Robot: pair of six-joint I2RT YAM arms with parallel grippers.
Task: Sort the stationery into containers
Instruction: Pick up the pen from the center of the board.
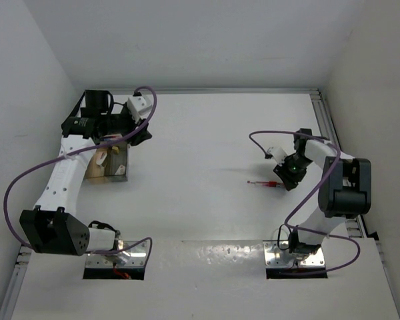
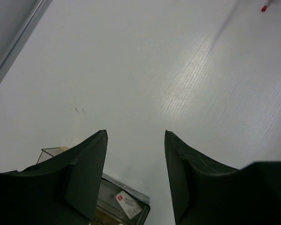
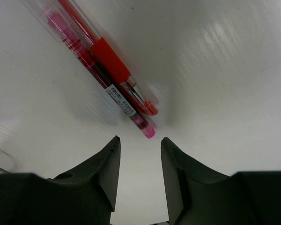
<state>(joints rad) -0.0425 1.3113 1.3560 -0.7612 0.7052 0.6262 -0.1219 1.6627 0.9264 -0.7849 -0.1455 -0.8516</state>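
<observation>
Hovering just short of two red pens (image 3: 110,58) lying together, right gripper (image 3: 140,138) stood apart, empty | left gripper (image 2: 136,131) stood apart, empty, beside clear box (image 1: 120,177).

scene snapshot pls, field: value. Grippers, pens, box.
left gripper: open, empty, above an edge of the clear box
right gripper: open, empty, low over the table
red pen: flat on the table, just ahead of the right fingertips
pink pen: alongside the red pen, touching it
clear box: left side of the table, under the left arm
box contents: a labelled white block; the rest is unclear
</observation>
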